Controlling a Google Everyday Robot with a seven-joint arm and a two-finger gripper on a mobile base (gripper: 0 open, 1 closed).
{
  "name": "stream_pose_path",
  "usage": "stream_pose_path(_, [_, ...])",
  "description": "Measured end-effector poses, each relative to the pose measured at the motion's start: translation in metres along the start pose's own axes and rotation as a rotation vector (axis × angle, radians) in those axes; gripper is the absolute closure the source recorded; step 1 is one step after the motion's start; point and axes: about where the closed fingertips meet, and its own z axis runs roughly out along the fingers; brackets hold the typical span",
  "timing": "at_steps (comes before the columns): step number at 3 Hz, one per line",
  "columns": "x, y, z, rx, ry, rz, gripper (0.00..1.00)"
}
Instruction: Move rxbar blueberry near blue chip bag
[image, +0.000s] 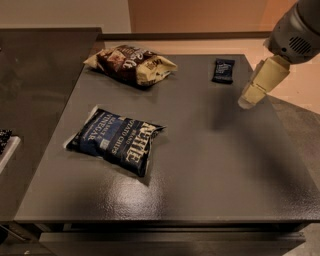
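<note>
The rxbar blueberry (223, 70) is a small flat dark navy bar lying at the far right of the grey table (210, 150). The blue chip bag (116, 140) lies flat at the table's left-centre, with white lettering. My gripper (250, 98) hangs from the grey arm at the upper right, above the table's right side. It is a short way to the right of the bar and nearer the camera, not touching it. It holds nothing that I can see.
A brown and cream chip bag (132, 64) lies at the far left-centre of the table. A dark counter (35, 75) adjoins the table on the left. The table's right edge runs just under the gripper.
</note>
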Motion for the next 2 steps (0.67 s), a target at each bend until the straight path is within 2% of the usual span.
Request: stream_pose_path(2, [-0.007, -0.042, 0.034, 0.043, -0.06, 0.225, 0.0])
